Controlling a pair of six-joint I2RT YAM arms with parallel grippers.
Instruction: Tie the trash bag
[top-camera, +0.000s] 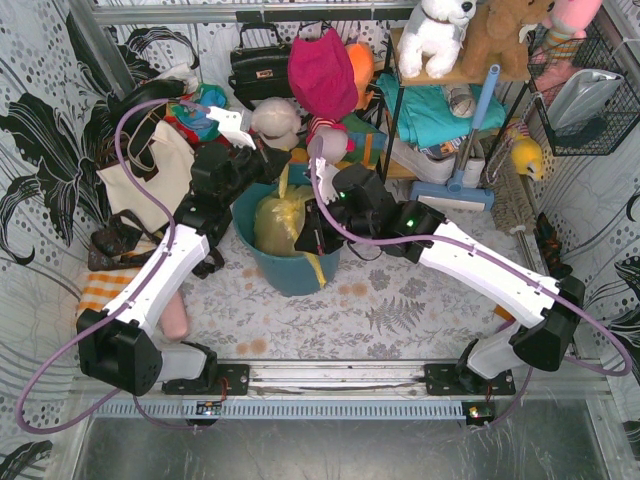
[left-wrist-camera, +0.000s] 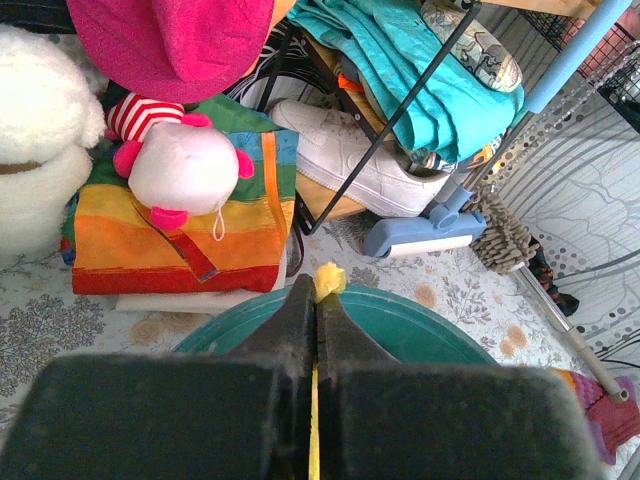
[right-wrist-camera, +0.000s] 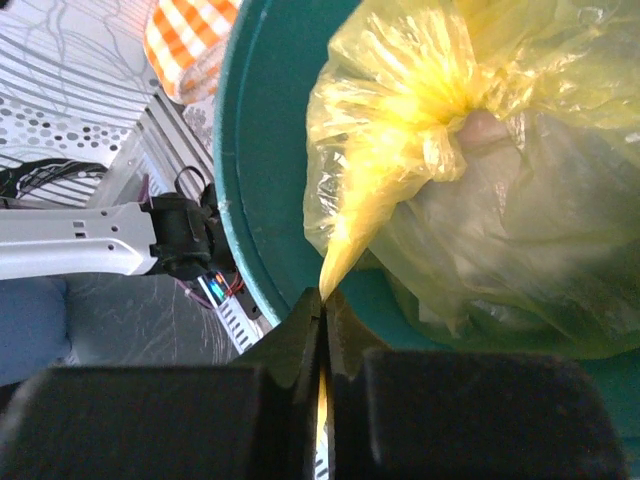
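A table under a grey-and-white floral cloth (top-camera: 400, 310) is hemmed in by black-and-white patterned curtains and a crowd of clutter along its far side: a cream canvas tote bag (top-camera: 150, 175), a black leather handbag (top-camera: 262, 65), a floppy magenta fabric hat (top-camera: 322, 70), a white plush dog (top-camera: 437, 35) on a shelf, a folded rainbow-striped cloth (left-wrist-camera: 190, 235), a white sneaker (left-wrist-camera: 350, 160) and a blue-handled floor sweeper (top-camera: 465, 150). In the middle of the table stands a round teal plastic bin (top-camera: 290, 272), and the thin translucent yellow-green plastic trash bag (right-wrist-camera: 500, 200) sits inside it, bulging and crinkled, its top gathered into a bunch with something pale showing through the film.

The left gripper (left-wrist-camera: 316, 300) hangs over the far rim of the bin with its jaws pressed together on a twisted strip of the trash bag; the strip's yellow tip pokes out just past the fingertips. The right gripper (right-wrist-camera: 322, 305) is at the near side of the bin, jaws likewise clamped, pinching a corner of the trash bag that runs taut from the gathered top and tapers to a point where it enters the fingers. In the top view the two arms meet over the bin from either side
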